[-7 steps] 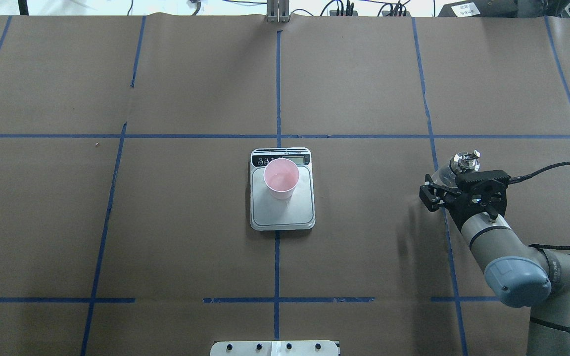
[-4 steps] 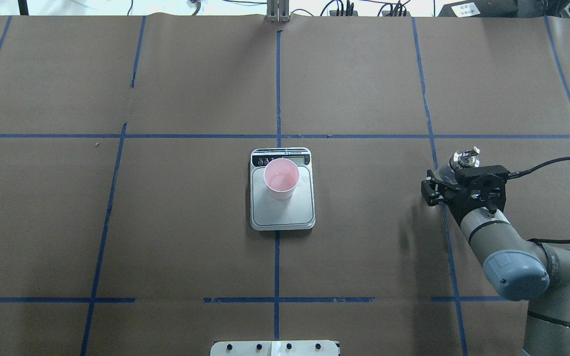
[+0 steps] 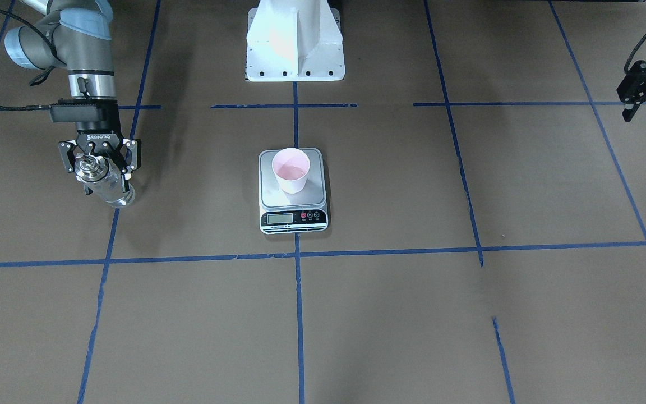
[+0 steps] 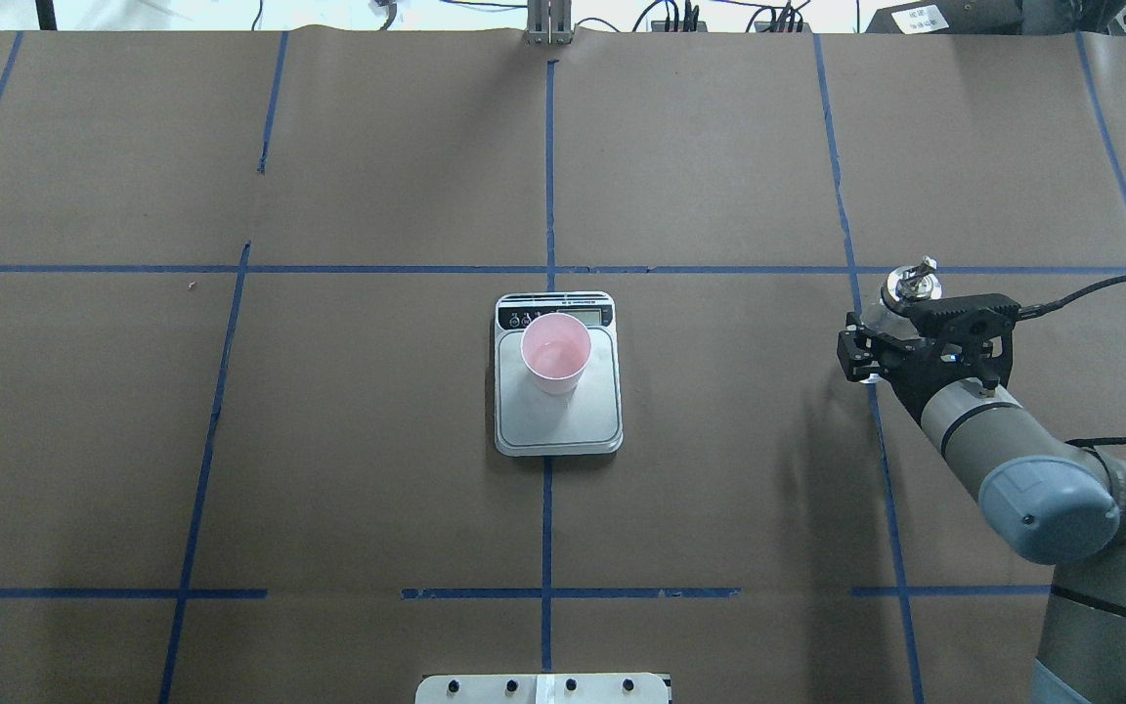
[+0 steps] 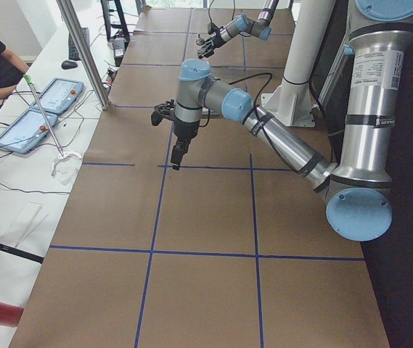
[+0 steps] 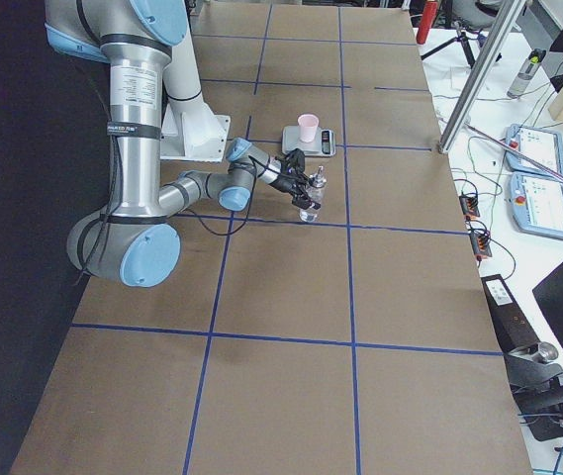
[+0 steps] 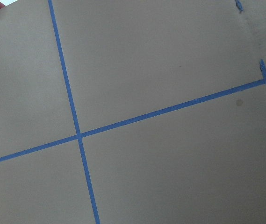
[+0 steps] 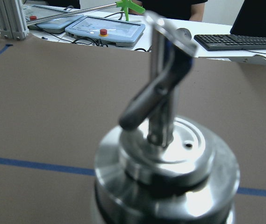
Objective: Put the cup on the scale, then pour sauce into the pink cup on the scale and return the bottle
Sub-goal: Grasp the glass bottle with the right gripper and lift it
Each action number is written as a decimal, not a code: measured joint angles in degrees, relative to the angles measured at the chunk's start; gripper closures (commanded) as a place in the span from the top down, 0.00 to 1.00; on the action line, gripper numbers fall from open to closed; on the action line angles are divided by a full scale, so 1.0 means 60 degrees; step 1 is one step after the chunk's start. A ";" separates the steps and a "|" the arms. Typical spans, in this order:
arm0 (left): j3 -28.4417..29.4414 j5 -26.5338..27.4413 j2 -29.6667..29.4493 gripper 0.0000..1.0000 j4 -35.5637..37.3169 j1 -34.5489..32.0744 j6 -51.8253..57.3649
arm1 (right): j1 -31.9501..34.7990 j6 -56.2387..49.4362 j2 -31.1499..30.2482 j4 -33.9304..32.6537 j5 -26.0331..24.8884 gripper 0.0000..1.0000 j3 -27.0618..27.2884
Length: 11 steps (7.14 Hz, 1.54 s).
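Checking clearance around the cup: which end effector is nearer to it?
Right. The right end effector, holding the bottle, is off to the cup's right, clear of the scale. The left end effector is much farther away on the left.

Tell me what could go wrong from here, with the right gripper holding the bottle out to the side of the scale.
1. The right gripper grips the bottle by its smooth glass body. I cannot tell whether the base has left the table yet, so opening too early could drop or topple it.
2. The bottle looks slightly tilted in the front view, so liquid may dribble from the spout as it is lifted.
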 measured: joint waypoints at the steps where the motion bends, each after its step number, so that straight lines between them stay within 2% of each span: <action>1: -0.0014 0.0000 -0.0013 1.00 0.0006 0.0000 -0.0005 | 0.0360 -0.0714 0.0054 -0.0006 0.0255 0.00 0.0295; 2: -0.0018 -0.0004 -0.0017 1.00 0.0008 0.0000 -0.0003 | 0.0770 -0.1429 0.0257 -0.0202 0.0554 0.00 0.0581; 4: -0.0008 -0.0037 0.0103 1.00 -0.0012 -0.0021 0.0220 | 0.1629 -0.2628 0.1329 -0.1405 0.1381 0.00 0.1070; 6: 0.0138 -0.0062 0.0254 1.00 -0.0057 -0.0399 0.1286 | 0.1826 -0.3509 0.2001 -0.1871 0.1470 0.00 0.1232; 7: 0.0523 -0.0217 0.0275 1.00 -0.0085 -0.0887 0.2335 | 0.1810 -0.4291 0.2172 -0.1917 0.1142 0.00 0.1251; 9: 0.1977 -0.0890 0.0298 1.00 -0.0310 -0.2068 0.5090 | 0.1489 -0.5733 0.2296 -0.1963 0.0051 0.00 0.1221; 11: 0.3779 -0.1599 0.0429 1.00 -0.1603 -0.2951 0.6411 | 0.0806 -0.6818 0.2490 -0.2309 -0.1334 0.00 0.1083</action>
